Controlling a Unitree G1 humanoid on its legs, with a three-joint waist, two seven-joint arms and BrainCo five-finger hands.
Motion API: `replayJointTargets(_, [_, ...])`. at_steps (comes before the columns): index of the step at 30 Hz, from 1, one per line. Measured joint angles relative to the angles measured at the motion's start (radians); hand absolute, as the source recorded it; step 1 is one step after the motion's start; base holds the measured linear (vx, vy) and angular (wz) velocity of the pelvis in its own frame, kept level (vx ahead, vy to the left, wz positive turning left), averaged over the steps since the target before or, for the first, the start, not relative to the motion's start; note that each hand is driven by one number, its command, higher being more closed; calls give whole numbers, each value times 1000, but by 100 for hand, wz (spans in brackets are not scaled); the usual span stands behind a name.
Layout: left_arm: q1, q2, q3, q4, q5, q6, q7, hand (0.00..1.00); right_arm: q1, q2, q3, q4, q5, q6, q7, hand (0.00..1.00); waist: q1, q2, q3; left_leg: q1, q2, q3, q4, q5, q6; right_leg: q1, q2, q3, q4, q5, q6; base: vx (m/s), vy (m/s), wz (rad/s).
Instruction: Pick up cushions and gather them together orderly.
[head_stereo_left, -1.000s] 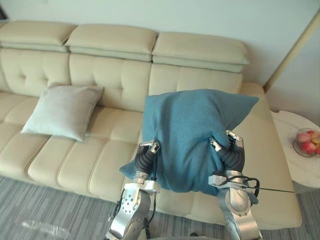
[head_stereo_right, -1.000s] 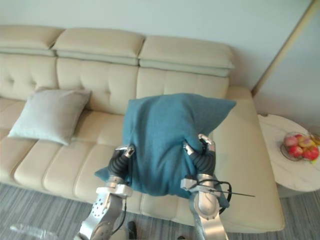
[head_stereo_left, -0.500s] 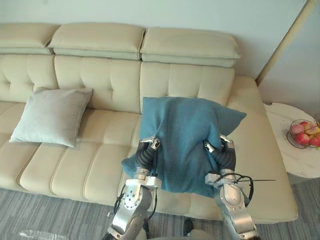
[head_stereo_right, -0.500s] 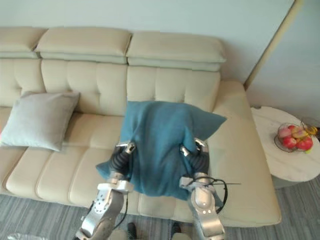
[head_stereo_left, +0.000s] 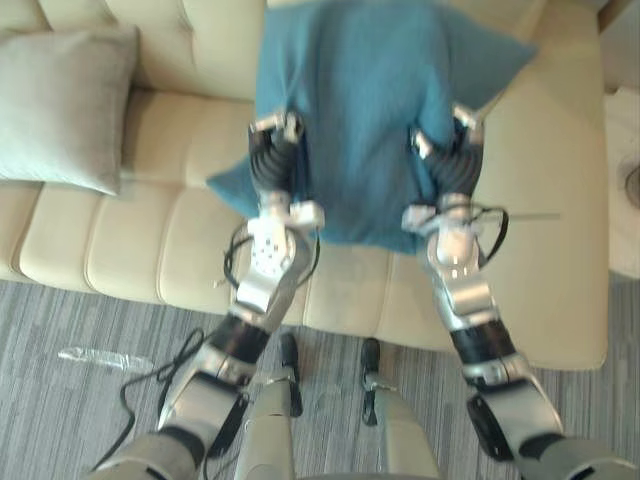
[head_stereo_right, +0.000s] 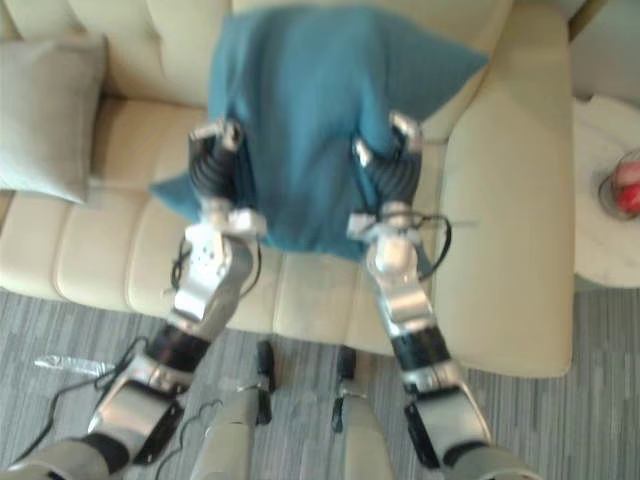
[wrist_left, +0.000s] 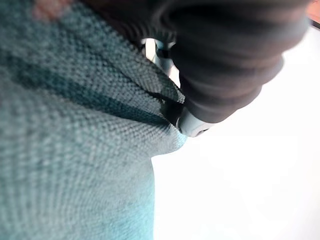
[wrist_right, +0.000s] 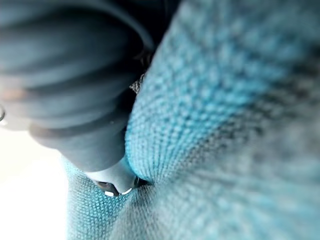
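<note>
In the left eye view the teal cushion (head_stereo_left: 365, 110) appears lifted off the cream sofa (head_stereo_left: 150, 250). It is held by a fold of cloth pinched in the left hand (head_stereo_left: 274, 150) on one side and another in the right hand (head_stereo_left: 447, 155) on the other. Both hands are sunk into the cloth, so how far either is closed cannot be told. The grey cushion (head_stereo_left: 60, 105) lies on the seat against the backrest at the robot's left, well apart from the teal one. As I judge it, the pick-up of one cushion is done and the gathering is left: the teal cushion has not yet been carried to the grey one and set neatly beside it. Nothing lies on the seat between them.

In the right eye view a small white surface (head_stereo_right: 600, 235) stands past the sofa's right arm and carries a fruit bowl (head_stereo_right: 622, 190). A clear plastic scrap (head_stereo_right: 70, 365) lies on the striped carpet (head_stereo_right: 300, 320) in front of the sofa, to the left. The scrap could end up underfoot on a step leftward, while the bowl is out of the way.

The left wrist view shows teal weave creased against the hand's dark ribbed cover, and the grip itself is hidden.

The right wrist view shows the same, with cloth bulging round the cover.
</note>
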Motion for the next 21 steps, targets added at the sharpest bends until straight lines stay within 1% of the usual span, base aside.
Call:
replayJointTargets(1, [-67,7,13,45,0,-2,10,100,-55,1,-8,28,-23,1,-20,100,-2,3,11,-11,-2,4,-16,12,0,-23,0,4,4,1,-1,-17,-18,-3])
replayJointTargets(4, [-225,12,72,149,-1,-3,12,100,-211,2,-35,126,-74,3,-70,100,-8,12,20,-56,-3,4,-59,45,-6,-86,1,-2,6,9,-8,4,-36,3])
replayJointTargets(6, [-315,11,112,225,-1,-3,12,100,-322,-1,-59,216,-79,6,-88,100,-10,22,43,-65,-1,4,-81,57,-10,-104,4,-6,6,10,-9,27,-34,2])
replayJointTargets(7, [-335,12,123,240,-1,-3,12,0,-351,-5,-64,242,-83,7,-92,100,-10,26,49,-66,-1,5,-89,60,-11,-109,5,-7,5,10,-9,40,-31,0])
replayJointTargets(8, [-360,12,133,261,-1,-3,12,0,-383,-13,-65,273,-90,7,-98,0,-9,27,50,-72,-1,6,-98,63,-13,-121,5,-6,6,10,-9,42,-27,-2])
replayJointTargets(12, [-439,12,139,330,-13,-4,3,0,-481,-67,-69,375,-91,10,-112,0,-6,28,60,-106,-1,4,-126,75,-23,-168,5,-15,12,10,-9,47,-19,2])
replayJointTargets(14, [-447,7,164,371,-46,-2,-26,0,-503,-83,-85,428,-48,17,-99,0,-9,31,77,-103,0,3,-128,76,-24,-169,5,-21,23,10,-9,50,-4,1])
replayJointTargets(15, [-446,-1,177,408,-70,1,-54,0,-505,-91,-107,462,-6,25,-81,0,-10,31,80,-102,1,3,-129,76,-24,-168,5,-23,23,9,-9,51,1,0])
replayJointTargets(17, [-446,-13,179,432,-82,3,-72,0,-508,-105,-108,490,44,28,-64,0,-10,30,93,-94,1,3,-129,77,-25,-163,5,-25,27,9,-9,34,2,0])
replayJointTargets(18, [-445,-29,191,439,-89,3,-87,0,-512,-114,-110,506,78,29,-50,0,-10,31,116,-80,2,3,-129,78,-27,-148,5,-27,27,9,-9,0,0,0])
replayJointTargets(21, [-410,-56,234,458,-125,5,-110,0,-504,-112,-142,511,167,32,-4,0,-16,30,141,-58,1,4,-150,84,-35,-148,5,-27,48,9,-10,0,-2,-1])
